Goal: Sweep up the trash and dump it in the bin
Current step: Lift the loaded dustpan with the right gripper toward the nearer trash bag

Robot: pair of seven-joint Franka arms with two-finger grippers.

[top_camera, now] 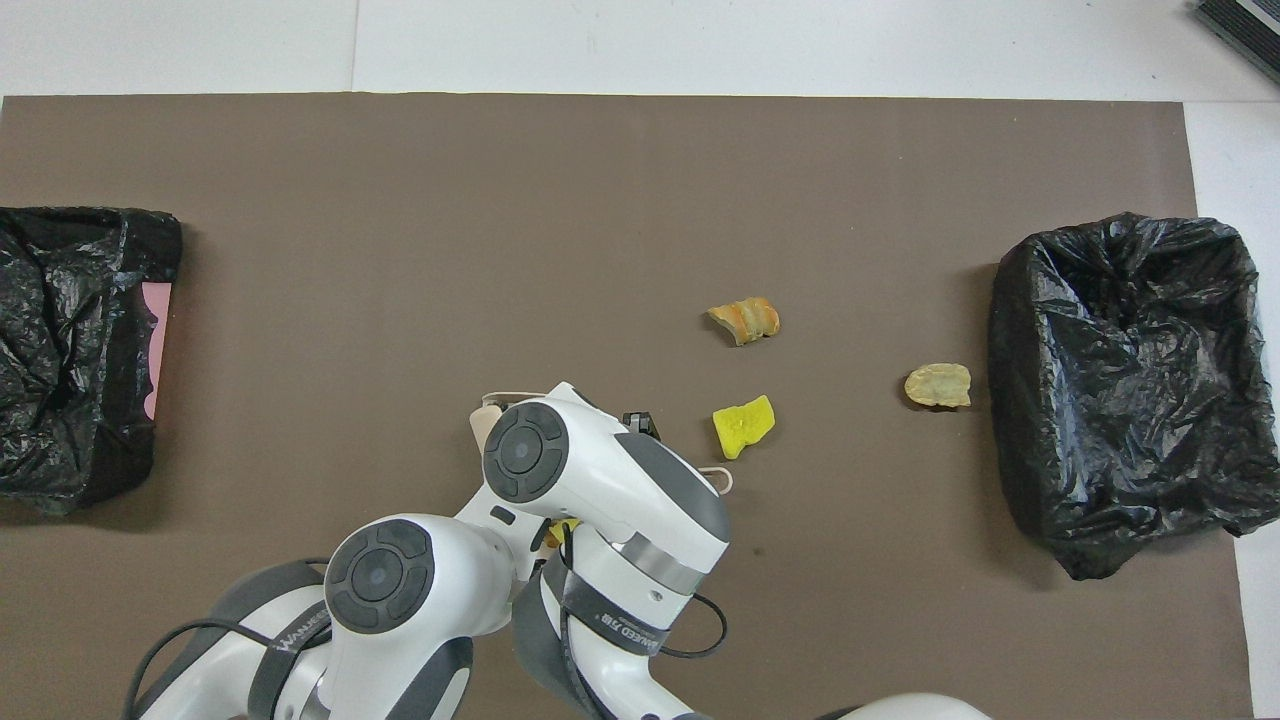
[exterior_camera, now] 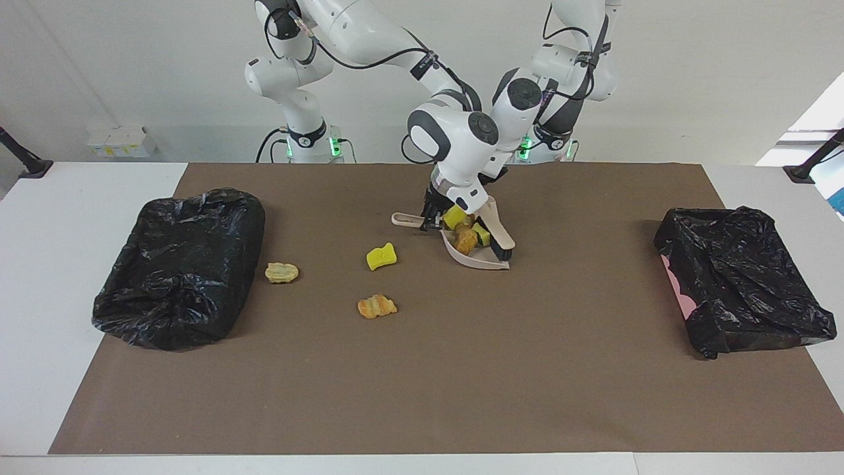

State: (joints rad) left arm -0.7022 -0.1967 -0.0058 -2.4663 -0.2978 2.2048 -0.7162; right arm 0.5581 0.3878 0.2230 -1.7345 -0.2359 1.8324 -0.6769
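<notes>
Brown mat on white table, black-bagged bins at both ends; near the robots' edge, right gripper clamps dustpan handle, left gripper, hidden by the arms, grips brush on four loaded scraps. Three loose scraps lie farther out, off the pan's handle side toward the right arm's bin: yellow sponge, orange lump, tan lump beside that bin.

Setting: robotics lab, test bench. Two white robot arms are standing on bases with green status lights glowing, cables trailing behind them, against a bare white wall. A brown mat is covering the white surface. Black bag-lined bins are sitting at each end of the mat. Black stands are flanking the surface corners.
</notes>
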